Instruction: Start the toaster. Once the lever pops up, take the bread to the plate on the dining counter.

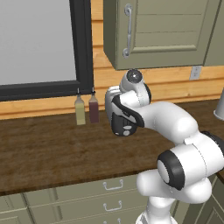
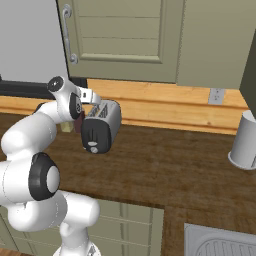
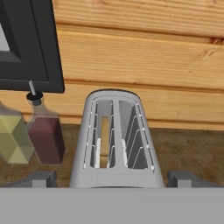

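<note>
The robot arm [image 1: 175,127] is white, smooth and shiny, made of fat round parts like big sausages joined together. Black rings sit where the parts meet. Some joints end in a flat round grey cap with a black ring around it. Behind the claw [image 3: 112,178] sits a chunky white block with a black band and two small pale dots. The claw's two finger tips [image 3: 37,178] are small, dark grey and blocky.

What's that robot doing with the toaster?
The robot's open claw hovers above the toaster on the wooden counter, holding nothing. A slice of bread sits in one slot. The lever on the black end hasn't been touched yet. Two bottles stand beside the toaster.
</note>
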